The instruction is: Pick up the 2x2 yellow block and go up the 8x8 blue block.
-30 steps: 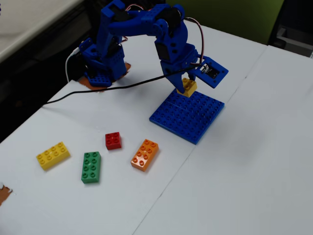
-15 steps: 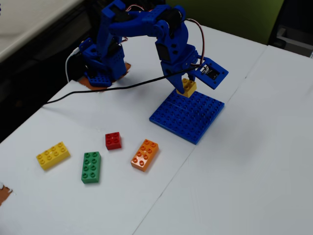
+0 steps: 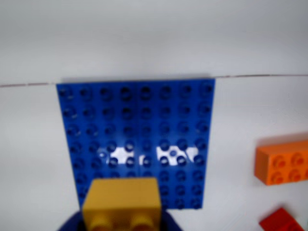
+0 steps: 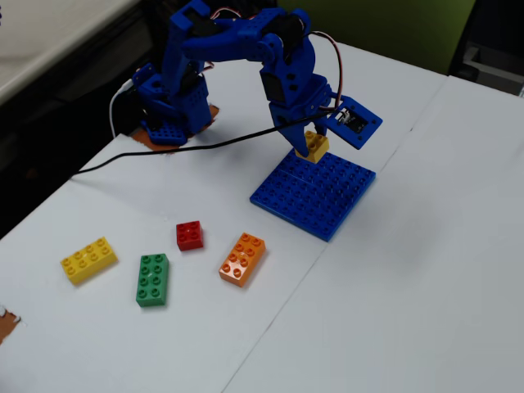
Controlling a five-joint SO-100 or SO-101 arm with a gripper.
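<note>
1. Fixed view shows the blue arm (image 4: 237, 49) reaching from its base at the far left of the white table (image 4: 426, 270) down towards the 8x8 blue block (image 4: 313, 193).
2. At the arm's tip the gripper (image 4: 313, 144) is clamped on the 2x2 yellow block (image 4: 313, 146), gripping it between its fingers.
3. That small brick hangs over the far edge of the blue plate; whether it touches the studs cannot be told from this view.
4. Wrist view shows the same yellow brick (image 3: 122, 203) at the bottom centre, blurred, with the blue plate (image 3: 139, 120) spread out beyond it and a table seam running along the plate's far edge.
5. Bright reflections sit on the middle studs of the plate in the wrist view.
6. Nearer the fixed camera, well apart from the plate, lie four loose bricks: a red brick (image 4: 189, 236), an orange brick (image 4: 242, 258), a green brick (image 4: 153, 279) and a longer yellow brick (image 4: 88, 259).
7. Part of the orange brick (image 3: 283, 161) and a corner of the red one (image 3: 284, 222) show at the right edge of the wrist view.
8. A black cable (image 4: 164, 151) runs across the table from the left towards the gripper.
</note>
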